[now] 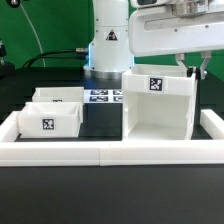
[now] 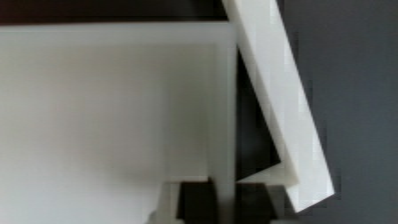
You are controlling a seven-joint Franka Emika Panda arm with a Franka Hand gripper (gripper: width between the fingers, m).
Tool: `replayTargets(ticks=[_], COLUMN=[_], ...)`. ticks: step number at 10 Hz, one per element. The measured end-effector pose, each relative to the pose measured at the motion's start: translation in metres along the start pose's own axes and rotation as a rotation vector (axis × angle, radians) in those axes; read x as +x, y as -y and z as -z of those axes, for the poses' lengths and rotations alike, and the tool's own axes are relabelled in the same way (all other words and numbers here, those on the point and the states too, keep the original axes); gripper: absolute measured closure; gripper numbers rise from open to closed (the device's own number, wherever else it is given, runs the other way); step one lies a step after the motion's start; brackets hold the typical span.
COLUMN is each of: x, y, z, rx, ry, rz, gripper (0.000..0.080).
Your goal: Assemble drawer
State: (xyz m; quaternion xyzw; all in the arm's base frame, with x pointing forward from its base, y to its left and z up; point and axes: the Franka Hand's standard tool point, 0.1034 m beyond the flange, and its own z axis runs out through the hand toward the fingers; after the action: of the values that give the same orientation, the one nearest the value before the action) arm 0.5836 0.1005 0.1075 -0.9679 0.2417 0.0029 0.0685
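Note:
The drawer's tall open-fronted box housing [image 1: 158, 105] stands upright on the black table at the exterior view's right, a tag on its top front. Two small open-top trays lie at the left, one in front [image 1: 48, 118] and one behind it [image 1: 58, 97]. My gripper [image 1: 196, 70] is at the top edge of the housing's right wall. In the wrist view my gripper [image 2: 231, 188] has its two dark fingers [image 2: 196, 202] pressed on either side of the housing's thin white wall [image 2: 276, 100]; the broad white panel of the housing [image 2: 107, 110] fills the left of that view.
The marker board [image 1: 100, 97] lies flat between the trays and the housing, in front of the arm's base. A long low white wall [image 1: 110, 152] edges the table's front, with side rails at the left [image 1: 8, 125] and right [image 1: 214, 125].

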Motion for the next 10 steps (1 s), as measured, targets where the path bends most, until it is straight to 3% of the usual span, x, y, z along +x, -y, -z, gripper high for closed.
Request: replayTargets(ticks=[4,10], x=[0.0000,0.0047], y=[0.0086,0.0031], z=[-0.0008,0.0004], rx=[0.021,0.025], ry=[-0.007,-0.005], rz=[-0.339,-0.653], gripper=[0.0758,0.0758])
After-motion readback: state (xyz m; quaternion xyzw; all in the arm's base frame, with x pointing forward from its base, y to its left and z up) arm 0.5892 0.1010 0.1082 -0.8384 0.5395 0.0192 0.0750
